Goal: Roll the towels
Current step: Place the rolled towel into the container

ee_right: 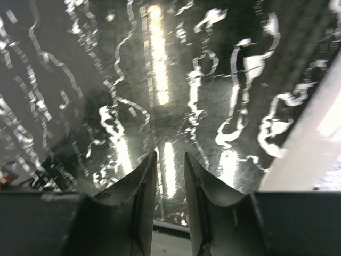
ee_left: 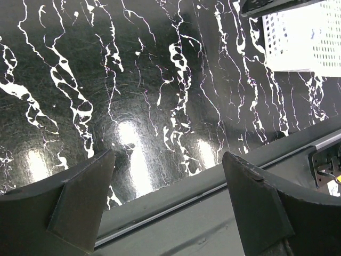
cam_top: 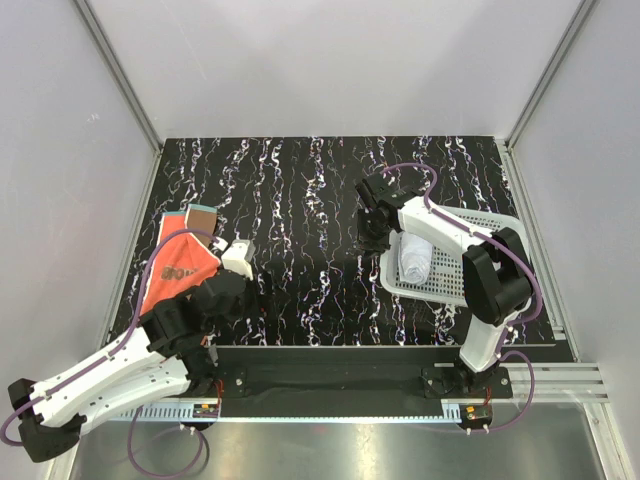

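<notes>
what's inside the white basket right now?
A rolled white towel lies in the basket, toward its left side. The right arm crosses above the basket's right part, so whatever lies beneath it there cannot be seen.

Black marbled table (cam_top: 300, 200): orange towel (cam_top: 172, 272) left, white basket (cam_top: 412, 287) right.
</notes>
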Robot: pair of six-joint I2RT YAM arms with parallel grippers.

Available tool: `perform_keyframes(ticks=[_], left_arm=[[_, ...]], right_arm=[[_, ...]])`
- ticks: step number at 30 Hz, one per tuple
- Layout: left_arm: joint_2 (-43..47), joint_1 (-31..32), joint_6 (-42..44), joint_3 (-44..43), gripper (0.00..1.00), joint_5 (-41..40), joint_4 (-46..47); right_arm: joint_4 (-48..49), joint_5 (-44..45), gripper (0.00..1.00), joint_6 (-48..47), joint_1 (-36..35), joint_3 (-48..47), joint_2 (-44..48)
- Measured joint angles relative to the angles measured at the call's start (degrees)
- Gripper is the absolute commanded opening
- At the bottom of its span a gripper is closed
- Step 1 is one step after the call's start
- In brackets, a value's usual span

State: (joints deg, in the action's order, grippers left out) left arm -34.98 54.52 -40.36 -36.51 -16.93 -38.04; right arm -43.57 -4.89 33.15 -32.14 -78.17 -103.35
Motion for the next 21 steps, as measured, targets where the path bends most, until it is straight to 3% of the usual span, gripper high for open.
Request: perform_keyframes(ticks=[12,21], left_arm=[[0.1,0.0,-0.1,0.0,0.89,-0.6,0.0],[0.9,0.0,-0.1,0.0,0.89,-0.7,0.0]], right_arm=[[-2.8,5.3,0.34,-0.2,0.6,4.0,3.6],[-4.0,5.6,0.35,-1.9,8.1,10.3,10.3]])
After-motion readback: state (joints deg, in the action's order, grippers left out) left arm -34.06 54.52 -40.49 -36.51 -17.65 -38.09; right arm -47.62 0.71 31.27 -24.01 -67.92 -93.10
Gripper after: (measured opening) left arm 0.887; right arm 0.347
